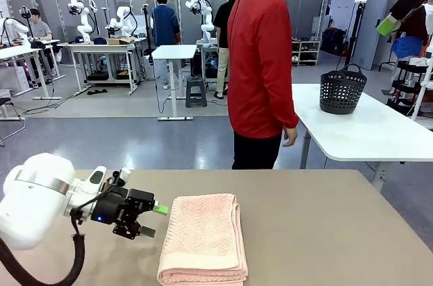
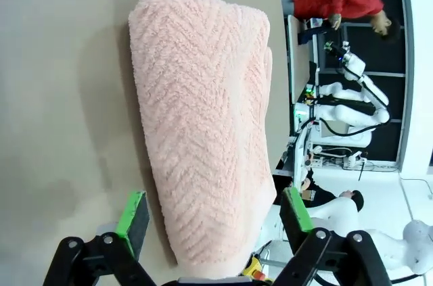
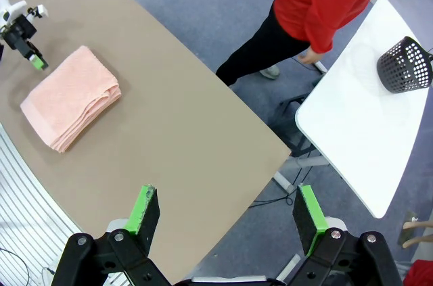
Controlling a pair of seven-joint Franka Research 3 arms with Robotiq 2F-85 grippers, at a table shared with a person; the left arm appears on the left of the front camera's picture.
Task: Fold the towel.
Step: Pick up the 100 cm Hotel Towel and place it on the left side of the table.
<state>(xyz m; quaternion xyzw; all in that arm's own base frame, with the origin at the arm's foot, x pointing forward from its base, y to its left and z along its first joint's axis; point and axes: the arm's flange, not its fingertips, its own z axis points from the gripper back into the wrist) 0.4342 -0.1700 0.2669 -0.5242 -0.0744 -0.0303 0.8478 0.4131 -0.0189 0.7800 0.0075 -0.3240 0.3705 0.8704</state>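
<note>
While the left gripper hovers with fingers spread and empty at nine o'clock of the towel, the towel lies folded in a neat stack on the tabletop, so the folding looks done. The right gripper, fingers wide and empty, hangs high above, probably parked clear.

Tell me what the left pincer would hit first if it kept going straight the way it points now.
Most likely the towel. The left pincer is open and points sideways at the folded stack's left edge; in the left wrist view the towel lies between its pads. Its height above the table is unclear, so it might skim over the top.
</note>
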